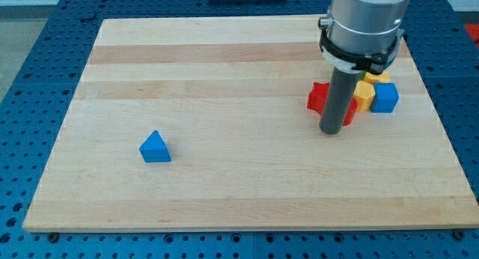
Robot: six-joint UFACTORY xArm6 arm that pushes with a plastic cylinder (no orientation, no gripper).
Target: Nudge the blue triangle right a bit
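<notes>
The blue triangle (155, 147) lies alone on the wooden board (224, 72), at the view's lower left. My tip (330, 130) rests on the board far to the right of it, just below a cluster of blocks. The rod hides part of that cluster. Nothing touches the blue triangle.
The cluster at the view's right holds a red block (319, 97), partly behind the rod, a yellow block (364, 93), and a blue cube (385, 97). A little green shows behind them. The board's right edge lies close by.
</notes>
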